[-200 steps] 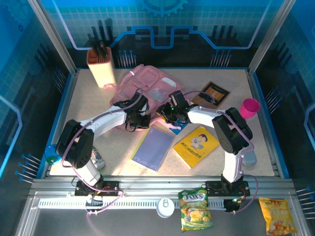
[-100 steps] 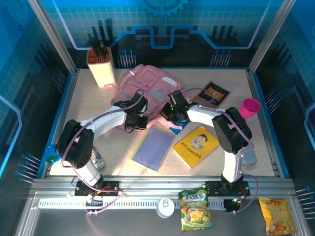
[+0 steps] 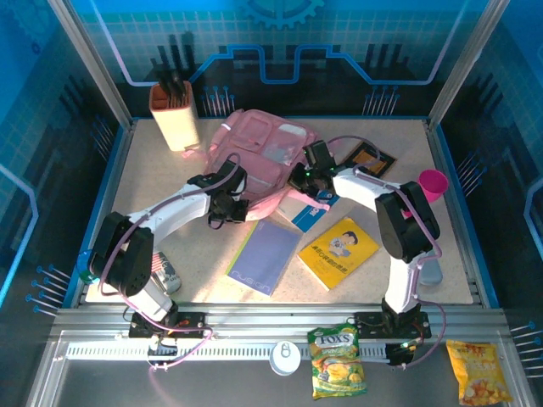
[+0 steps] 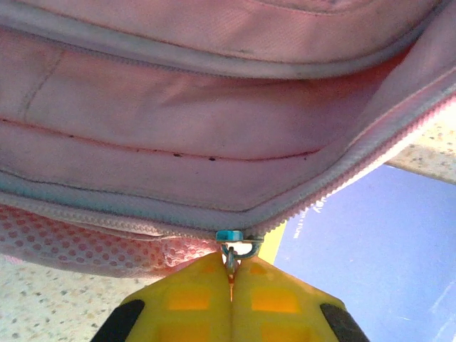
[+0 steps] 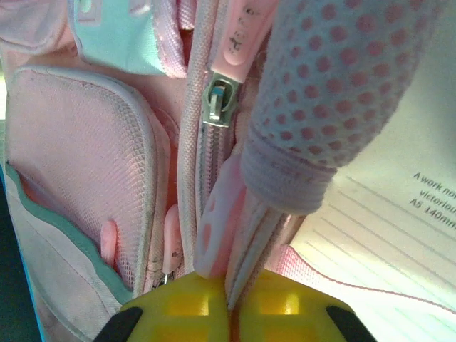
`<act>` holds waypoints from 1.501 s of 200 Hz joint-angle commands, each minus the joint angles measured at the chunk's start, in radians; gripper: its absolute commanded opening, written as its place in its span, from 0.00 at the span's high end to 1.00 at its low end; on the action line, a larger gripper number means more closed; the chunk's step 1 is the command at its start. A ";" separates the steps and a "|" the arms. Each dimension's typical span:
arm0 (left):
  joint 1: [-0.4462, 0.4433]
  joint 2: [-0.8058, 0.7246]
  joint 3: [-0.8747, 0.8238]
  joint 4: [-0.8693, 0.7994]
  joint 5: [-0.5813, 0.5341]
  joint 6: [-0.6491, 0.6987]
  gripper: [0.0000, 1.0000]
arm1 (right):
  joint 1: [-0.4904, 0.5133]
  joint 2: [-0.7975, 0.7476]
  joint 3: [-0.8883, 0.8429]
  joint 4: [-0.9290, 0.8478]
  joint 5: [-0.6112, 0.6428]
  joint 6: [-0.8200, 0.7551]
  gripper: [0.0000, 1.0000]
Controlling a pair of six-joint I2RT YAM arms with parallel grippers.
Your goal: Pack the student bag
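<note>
While L fingers (image 4: 187, 303) pinch zip pull (image 4: 236, 250), R fingers (image 5: 285, 305) its edge, pink student bag (image 3: 254, 146) gapes.

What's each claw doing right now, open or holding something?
Left claw: closed on the zip pull of the bag.
Right claw: closed, pinching a pink tab on the bag.

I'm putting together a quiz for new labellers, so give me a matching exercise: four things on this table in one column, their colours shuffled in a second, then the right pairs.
Column one:
1. student bag
2. flat notebook
3. cartoon booklet
4. tall holder

Column two:
A. yellow
B. beige
C. pale pink
D. lilac-blue

Pairs: 1-C, 2-D, 3-A, 4-B
</note>
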State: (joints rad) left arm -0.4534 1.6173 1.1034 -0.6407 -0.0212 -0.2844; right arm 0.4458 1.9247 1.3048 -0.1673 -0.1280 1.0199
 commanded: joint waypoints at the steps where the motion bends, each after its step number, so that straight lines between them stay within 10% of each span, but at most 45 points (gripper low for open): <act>1: -0.010 0.046 0.038 -0.041 0.061 0.027 1.00 | -0.028 -0.016 -0.005 0.067 0.048 -0.027 0.82; 56: -0.070 0.141 0.189 -0.046 0.131 0.030 1.00 | -0.033 -0.216 -0.183 0.025 0.028 0.104 0.36; 140: -0.111 0.198 0.251 -0.040 0.182 0.007 1.00 | 0.062 -0.169 -0.211 -0.002 -0.009 0.295 0.28; 193: -0.110 0.195 0.244 -0.045 0.171 0.004 1.00 | 0.075 -0.051 -0.140 0.015 -0.027 0.280 0.36; 300: -0.033 0.082 0.149 -0.096 0.049 0.065 1.00 | 0.035 -0.132 0.006 -0.076 0.079 -0.006 0.96</act>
State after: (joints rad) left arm -0.5312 1.7714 1.2999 -0.6830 0.0715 -0.2520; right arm 0.5095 1.8771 1.2331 -0.2298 -0.1184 1.1400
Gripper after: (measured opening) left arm 0.049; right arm 0.098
